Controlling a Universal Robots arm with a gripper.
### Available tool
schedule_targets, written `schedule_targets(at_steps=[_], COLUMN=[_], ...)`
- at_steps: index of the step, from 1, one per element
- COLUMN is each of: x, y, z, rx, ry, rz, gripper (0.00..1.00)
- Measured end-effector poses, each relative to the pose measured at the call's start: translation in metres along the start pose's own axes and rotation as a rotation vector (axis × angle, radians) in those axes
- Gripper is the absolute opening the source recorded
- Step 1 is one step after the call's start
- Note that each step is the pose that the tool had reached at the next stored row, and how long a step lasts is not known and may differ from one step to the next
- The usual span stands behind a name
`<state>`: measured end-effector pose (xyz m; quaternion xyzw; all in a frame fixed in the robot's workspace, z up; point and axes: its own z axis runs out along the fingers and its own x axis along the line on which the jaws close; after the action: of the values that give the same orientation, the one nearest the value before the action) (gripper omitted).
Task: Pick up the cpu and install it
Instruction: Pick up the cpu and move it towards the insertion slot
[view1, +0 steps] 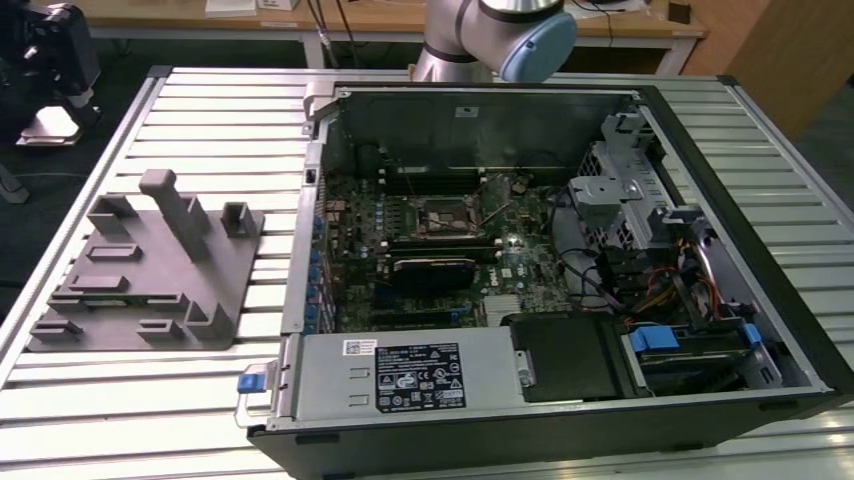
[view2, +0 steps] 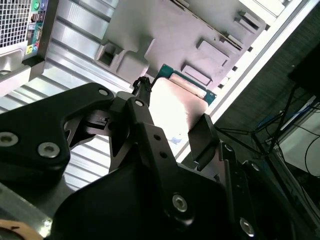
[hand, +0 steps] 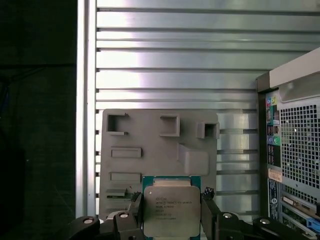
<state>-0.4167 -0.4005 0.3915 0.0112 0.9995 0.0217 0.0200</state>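
The cpu is a flat square chip with a silvery top and a thin green rim. My gripper is shut on it, one black finger against each side edge. In the second wrist view the cpu shows pale between the fingers of the gripper. It hangs above the grey plastic fixture, clear of its recesses. In the exterior view the motherboard's square socket lies inside the open computer case.
The grey fixture with upright posts lies on the slatted metal table at the exterior view's left. The case's rear stands beside the fixture. The arm's base rises behind the case. A power supply fills the case's near left corner.
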Motion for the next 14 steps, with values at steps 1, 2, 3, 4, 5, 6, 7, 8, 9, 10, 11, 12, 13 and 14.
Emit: schedule_targets(at_steps=[1,2,3,4,5,6,7,8,9,10,11,12,13,14], x=[-0.0011,-0.0022,-0.0033,-0.0043,-0.0054,-0.0065,-0.0075,-0.0085,-0.0095,-0.0106,-0.0117,-0.0129,-0.0141,-0.0152], y=[0.0000,0.0001,0.0001,0.0002,0.0002,0.0003,0.0003,0.0004,0.0004,0.0005,0.0005,0.0005,0.0006,0.0006], z=[0.0001,0.0001,0.0002,0.0002,0.0003,0.0003,0.0003,0.0004,0.0004,0.0005,0.0005,0.0006,0.0006,0.0006], rx=[0.0000,0.0000,0.0000,-0.0001,-0.0001,0.0000,0.0000,-0.0001,-0.0001,-0.0001,-0.0001,-0.0001,0.0000,0.0000], ry=[-0.0001,0.0000,-0.0001,-0.0001,-0.0001,-0.0001,0.0000,-0.0001,-0.0001,-0.0001,-0.0001,-0.0001,0.0000,-0.0001], rz=[0.000,0.000,0.000,0.000,0.000,0.000,0.000,0.000,0.000,0.000,0.000,0.000,0.000,0.000], gripper=[0.54,0.54,0.54,0.54,0.54,0.54,0.54,0.54,0.54,0.54,0.54,0.54,0.54,0.54])
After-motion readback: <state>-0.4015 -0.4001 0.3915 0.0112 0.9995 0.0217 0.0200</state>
